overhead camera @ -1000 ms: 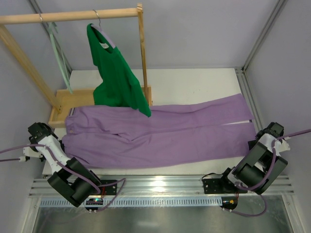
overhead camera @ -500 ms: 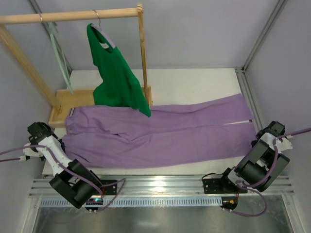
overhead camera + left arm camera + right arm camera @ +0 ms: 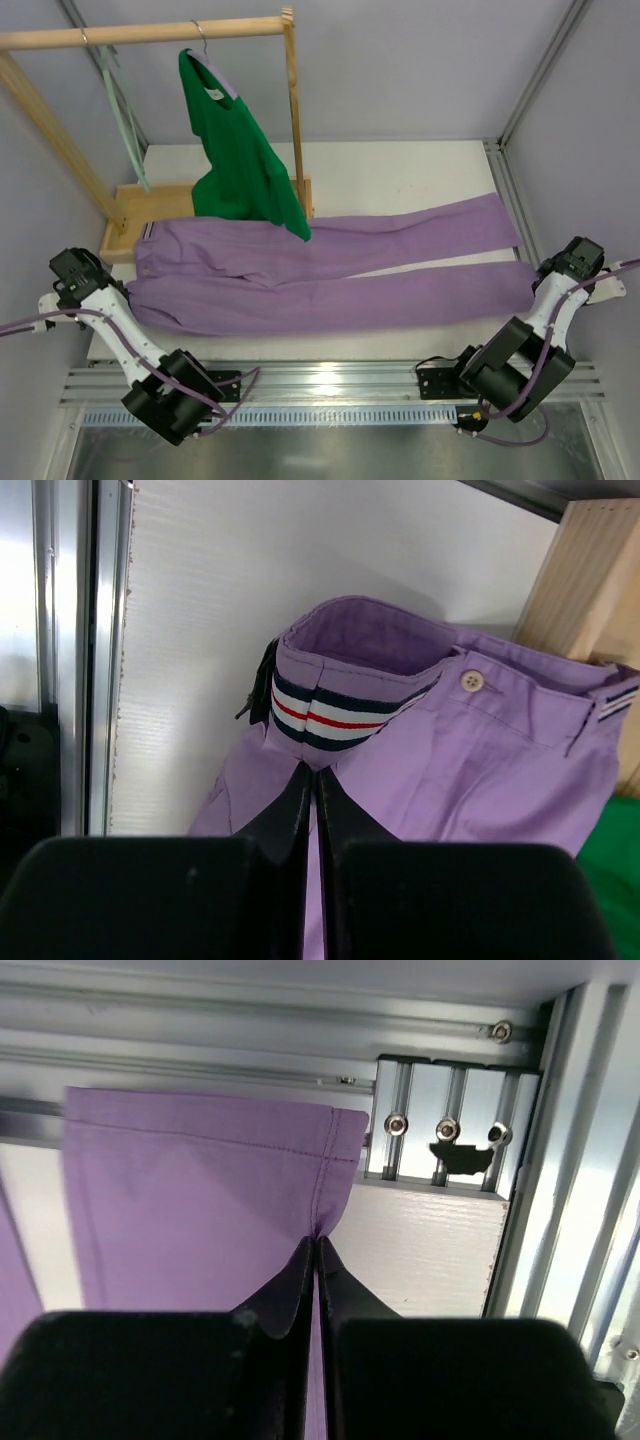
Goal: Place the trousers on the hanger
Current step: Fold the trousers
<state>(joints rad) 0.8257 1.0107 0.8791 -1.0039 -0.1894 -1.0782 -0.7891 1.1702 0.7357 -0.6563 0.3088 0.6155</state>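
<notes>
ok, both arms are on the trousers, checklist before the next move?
1. Left gripper shut on trousers under the waistband: ok.
2. Right gripper shut on a leg hem: ok, though near its corner.
3. Both legs held: not ok, the far leg lies loose.
4. Hanger empty on the rail: ok.
5. Green top clear of the trousers: cannot tell, its hem overlaps them from above.
</notes>
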